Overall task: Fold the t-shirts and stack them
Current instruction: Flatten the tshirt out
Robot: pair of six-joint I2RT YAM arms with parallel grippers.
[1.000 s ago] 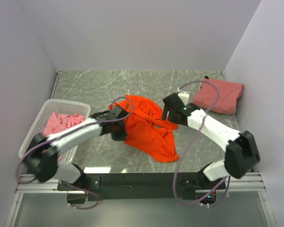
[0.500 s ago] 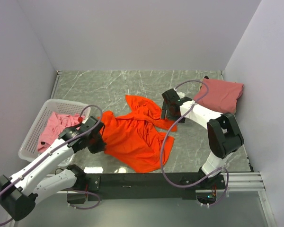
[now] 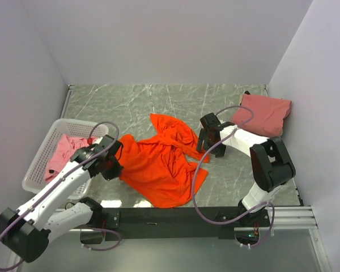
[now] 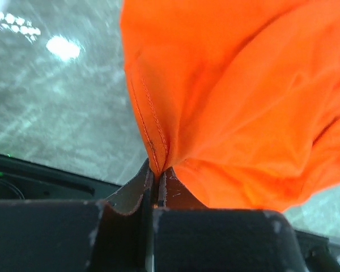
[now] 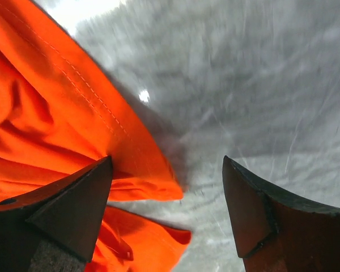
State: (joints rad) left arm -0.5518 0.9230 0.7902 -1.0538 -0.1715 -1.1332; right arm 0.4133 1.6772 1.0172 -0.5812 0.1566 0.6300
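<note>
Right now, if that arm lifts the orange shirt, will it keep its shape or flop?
Probably flop: the orange t-shirt lies crumpled in loose folds. From the left gripper, pinched on its stitched hem, it drapes limp. Likely light too: one small pinch holds its edge.

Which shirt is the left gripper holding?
The orange shirt, its seam pinched in the left gripper; the salmon shirt lies folded far right, the pink shirt sits in the basket.

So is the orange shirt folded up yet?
No, not folded. The orange shirt lies loose and wrinkly across the table, with one edge pinched in the left gripper.
</note>
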